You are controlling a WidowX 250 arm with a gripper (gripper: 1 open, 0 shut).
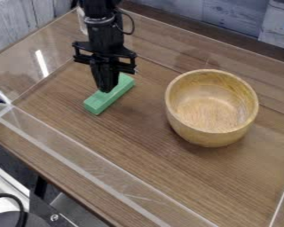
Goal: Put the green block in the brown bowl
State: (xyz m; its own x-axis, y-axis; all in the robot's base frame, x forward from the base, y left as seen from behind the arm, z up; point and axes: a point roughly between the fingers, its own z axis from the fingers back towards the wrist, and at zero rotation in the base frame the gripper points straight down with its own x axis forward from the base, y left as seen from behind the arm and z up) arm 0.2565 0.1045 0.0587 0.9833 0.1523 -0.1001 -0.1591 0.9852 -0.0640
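- A brown wood-grain table (121,164) fills the view, fenced by clear plastic walls (32,62); a glare streak shows on the left wall.
- Beyond the far edge, pale blurred shapes sit at the top right; I cannot tell what they are.
- At the near left corner, dark cables and a bit of metal frame show below the table edge.
- A black arm comes down from the top of the view, left of centre, with its gripper (106,86) pointing straight down at the table.
- The fingers are drawn close together and resting on top of the far end of the block (102,101), with nothing between them.
- The block is a bright green bar lying flat on the table, left of centre.
- Its long axis runs diagonally, from near left to far right.
- Its near end sticks out free from under the gripper.
- The bowl (212,132) stands upright on the table to the right of the block, well apart from it and from the gripper.
- It is round, light wood with thick walls, and nothing lies inside it.
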